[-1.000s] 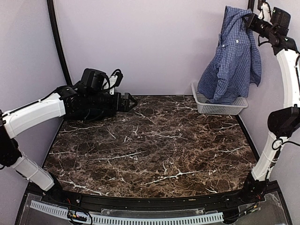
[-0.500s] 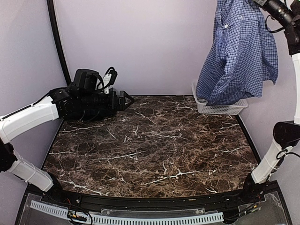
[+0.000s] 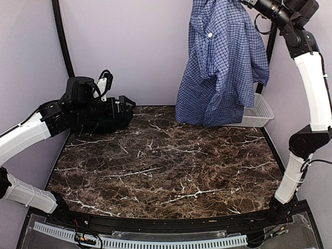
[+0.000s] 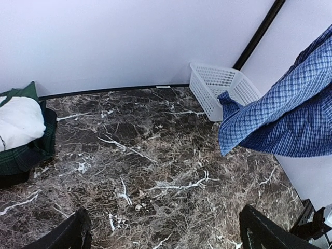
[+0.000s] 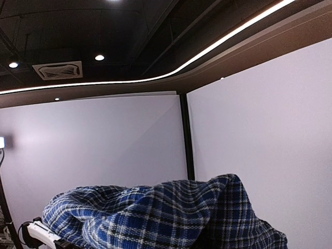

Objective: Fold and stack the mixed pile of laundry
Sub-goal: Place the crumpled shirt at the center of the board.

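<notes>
Now your right jaws are pinched shut on the soft blue-and-white check shirt (image 3: 223, 62), which hangs in limp folds over the far right of the marbled bench (image 3: 166, 171), before the white lattice basket (image 3: 262, 111); your left jaws gape wide at far left

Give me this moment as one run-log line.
right gripper: shut on blue check shirt, held high | left gripper: open, empty, far left | basket: far right corner
</notes>
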Controlling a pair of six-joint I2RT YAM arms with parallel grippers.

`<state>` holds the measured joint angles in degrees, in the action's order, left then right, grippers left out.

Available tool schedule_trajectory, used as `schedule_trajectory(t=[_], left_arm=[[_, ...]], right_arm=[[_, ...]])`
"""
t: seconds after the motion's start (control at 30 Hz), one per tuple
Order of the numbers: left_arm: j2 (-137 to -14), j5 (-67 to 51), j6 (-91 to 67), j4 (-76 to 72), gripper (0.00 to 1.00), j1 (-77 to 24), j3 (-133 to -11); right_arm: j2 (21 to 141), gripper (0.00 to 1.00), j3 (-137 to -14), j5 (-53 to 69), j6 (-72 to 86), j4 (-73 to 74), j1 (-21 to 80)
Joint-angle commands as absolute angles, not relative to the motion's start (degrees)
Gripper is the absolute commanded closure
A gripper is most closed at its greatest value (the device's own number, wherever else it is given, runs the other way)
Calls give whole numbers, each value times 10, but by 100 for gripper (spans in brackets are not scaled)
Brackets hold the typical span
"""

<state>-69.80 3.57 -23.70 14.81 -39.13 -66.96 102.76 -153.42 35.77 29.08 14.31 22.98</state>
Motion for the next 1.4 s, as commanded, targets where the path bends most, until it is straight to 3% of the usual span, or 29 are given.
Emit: schedule_trajectory(t=[0.0, 0.2, 0.43, 0.83, 0.87, 1.0, 1.03, 1.23, 1.37], left_arm=[[-658, 126, -264, 164, 1, -390, -659], [-608, 181, -293, 170, 1, -370, -636], [-579, 161, -296, 156, 1, -345, -610], [-580, 143, -276, 153, 1, -343, -599], [-584, 141, -274, 153, 1, -343, -598], [-595, 133, -271, 167, 1, -342, -597], [-596, 127, -270, 169, 1, -342, -593], [-618, 88, -256, 197, 1, -343, -578], [-627, 46, -249, 200, 1, -344, -546]], right_arm=[[1061, 100, -1547, 335, 264, 103, 292], [1104, 100, -1542, 307, 212, 111, 372], [1119, 100, -1519, 274, 169, 116, 413], [950, 100, -1101, 148, 80, 60, 412], [937, 96, -1057, 155, 84, 54, 412], [898, 15, -898, 108, 119, 116, 412], [882, 3, -858, 84, 132, 120, 410], [740, 1, -685, -16, 187, 191, 347], [633, 1, -604, -3, 208, 226, 277]])
